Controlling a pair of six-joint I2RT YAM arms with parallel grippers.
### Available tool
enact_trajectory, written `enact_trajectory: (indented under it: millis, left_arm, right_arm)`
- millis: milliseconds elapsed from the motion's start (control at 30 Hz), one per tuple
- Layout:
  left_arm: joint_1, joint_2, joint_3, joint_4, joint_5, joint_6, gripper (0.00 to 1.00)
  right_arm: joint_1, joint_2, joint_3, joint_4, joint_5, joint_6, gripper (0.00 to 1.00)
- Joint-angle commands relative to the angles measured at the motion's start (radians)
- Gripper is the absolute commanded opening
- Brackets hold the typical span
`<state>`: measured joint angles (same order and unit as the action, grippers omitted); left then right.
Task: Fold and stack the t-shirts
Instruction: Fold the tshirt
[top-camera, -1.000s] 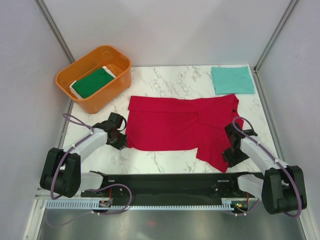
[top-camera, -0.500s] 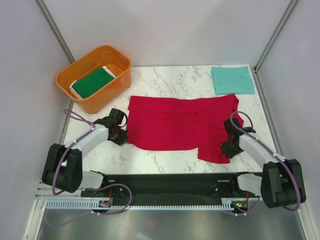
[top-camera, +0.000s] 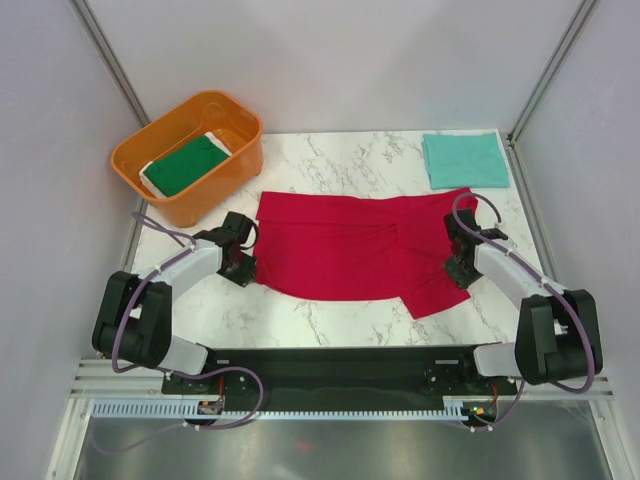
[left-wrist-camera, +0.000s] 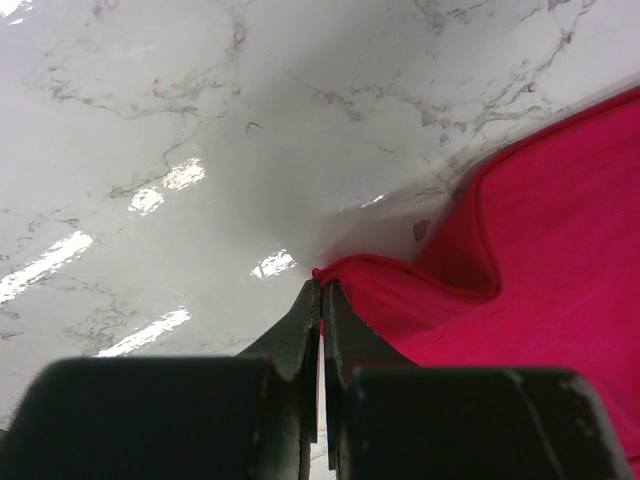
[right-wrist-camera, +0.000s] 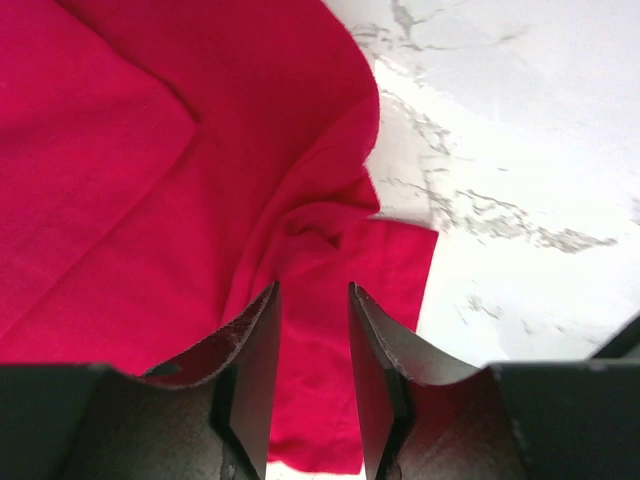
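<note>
The bright red t-shirt (top-camera: 350, 250) lies spread across the middle of the marble table (top-camera: 340, 155), with a flap hanging toward the near right. My left gripper (top-camera: 243, 268) is shut on its near left corner (left-wrist-camera: 345, 268), low over the table (left-wrist-camera: 200, 120). My right gripper (top-camera: 460, 270) sits over the shirt's right part (right-wrist-camera: 150, 150). Its jaws stand a little apart, with creased cloth and a strip of table showing between them. The folded teal t-shirt (top-camera: 465, 160) lies at the far right corner. The dark green t-shirt (top-camera: 185, 165) with a white edge lies folded in the orange tub (top-camera: 245, 128).
The orange tub stands at the far left corner of the table. Grey walls close in the table on three sides. A black rail (top-camera: 340, 365) with both arm bases runs along the near edge.
Both grippers have moved away from the near edge. The shirt's near hem and its right flap have shifted the same way with them.
</note>
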<state>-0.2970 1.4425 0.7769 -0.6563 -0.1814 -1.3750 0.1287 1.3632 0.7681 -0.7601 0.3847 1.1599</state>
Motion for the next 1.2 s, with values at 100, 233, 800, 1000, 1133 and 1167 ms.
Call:
enact_trajectory:
  millis: [100,233,800,1000,1133,1167]
  left_arm:
    - [-0.001,-0.014,0.018,0.000,-0.026,-0.070,0.02]
    - [-0.001,-0.007,0.018,0.000,-0.007,-0.070,0.02]
    - [-0.001,0.010,0.036,0.000,-0.013,-0.055,0.02]
    - [-0.002,0.006,0.032,0.000,-0.016,-0.053,0.02]
    - [-0.001,-0.007,0.030,-0.002,-0.021,-0.055,0.02]
    - [-0.002,-0.008,0.028,-0.002,-0.021,-0.055,0.02]
  right_arm:
    - [-0.003,-0.185,0.021,-0.185,0.028,0.018,0.42]
    - [-0.003,-0.207,-0.044,-0.197,-0.036,0.050,0.40]
    - [-0.003,-0.196,-0.174,-0.182,0.020,0.170,0.39]
    - [-0.003,-0.170,-0.211,-0.101,0.034,0.195,0.38]
    - [-0.003,-0.135,-0.214,-0.091,0.060,0.187,0.27]
    - [-0.001,-0.134,-0.219,-0.093,0.066,0.185,0.09]
